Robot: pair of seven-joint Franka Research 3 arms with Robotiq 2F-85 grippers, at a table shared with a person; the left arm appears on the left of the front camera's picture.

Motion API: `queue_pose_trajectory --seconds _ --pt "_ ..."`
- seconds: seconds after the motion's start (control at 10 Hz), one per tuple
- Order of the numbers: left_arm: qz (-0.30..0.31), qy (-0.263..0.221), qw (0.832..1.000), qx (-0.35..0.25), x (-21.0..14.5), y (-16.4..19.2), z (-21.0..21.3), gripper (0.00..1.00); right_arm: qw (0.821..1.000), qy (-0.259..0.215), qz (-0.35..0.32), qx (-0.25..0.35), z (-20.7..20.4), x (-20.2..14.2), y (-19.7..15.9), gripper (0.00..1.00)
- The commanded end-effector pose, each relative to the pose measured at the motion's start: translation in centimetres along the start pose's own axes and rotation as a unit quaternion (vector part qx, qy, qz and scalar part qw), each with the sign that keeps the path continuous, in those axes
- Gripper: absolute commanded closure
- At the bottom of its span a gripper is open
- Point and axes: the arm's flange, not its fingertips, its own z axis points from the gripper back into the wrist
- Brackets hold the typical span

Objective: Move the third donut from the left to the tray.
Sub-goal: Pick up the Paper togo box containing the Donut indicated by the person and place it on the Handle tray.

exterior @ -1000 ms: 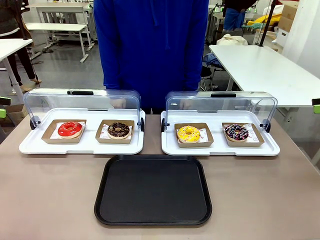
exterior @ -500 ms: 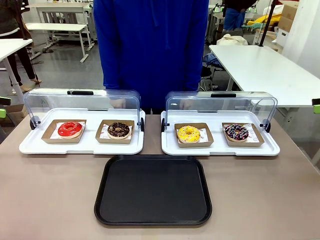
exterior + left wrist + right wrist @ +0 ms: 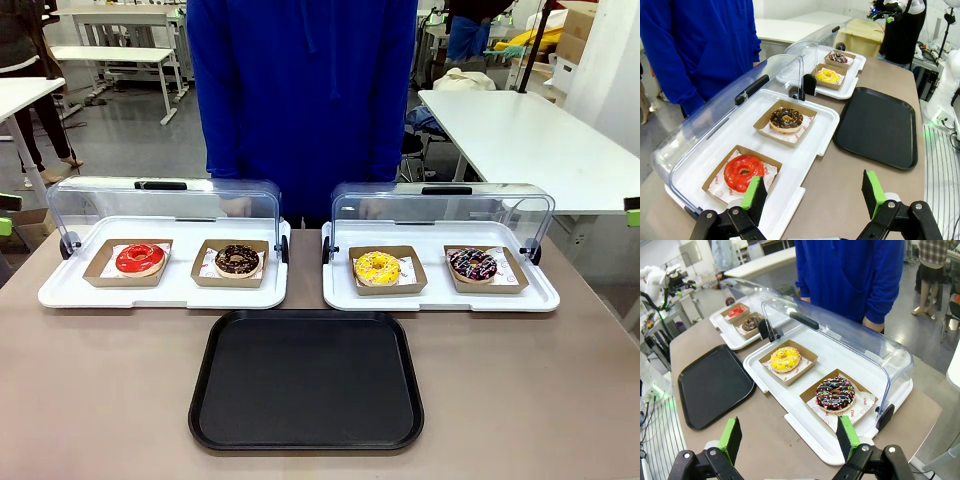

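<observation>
Front view: the tray (image 3: 305, 380) lies on the surface (image 3: 100, 400); the third donut (image 3: 377, 267), yellow-glazed, sits in a cardboard holder (image 3: 414, 281) just beyond the tray's far right corner. Left wrist view: left pincer (image 3: 814, 186) spread wide. Right wrist view: right pincer (image 3: 789, 432) likewise wide.

glossy yellow-glazed third donut (image 3: 377, 267), matt black plastic tray (image 3: 306, 381), clear plastic lids (image 3: 441, 207), brown cardboard

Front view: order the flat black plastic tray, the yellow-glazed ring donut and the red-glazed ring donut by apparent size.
1. Flat black plastic tray, clearly largest.
2. Yellow-glazed ring donut and red-glazed ring donut: look alike, not ranked.
</observation>
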Motion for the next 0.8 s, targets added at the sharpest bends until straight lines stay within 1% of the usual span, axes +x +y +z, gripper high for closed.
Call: queue_pose_trajectory --seconds 0.0,0.7 --pt "-0.003 -0.004 1.0 -0.004 -0.04 0.01 0.13 0.0 1.0 -0.016 0.013 0.0 -0.03 0.39 -0.4 0.0" --pt "-0.003 -0.004 1.0 -0.004 -0.04 0.01 0.13 0.0 1.0 -0.016 0.013 0.0 -0.03 0.39 -0.4 0.0"
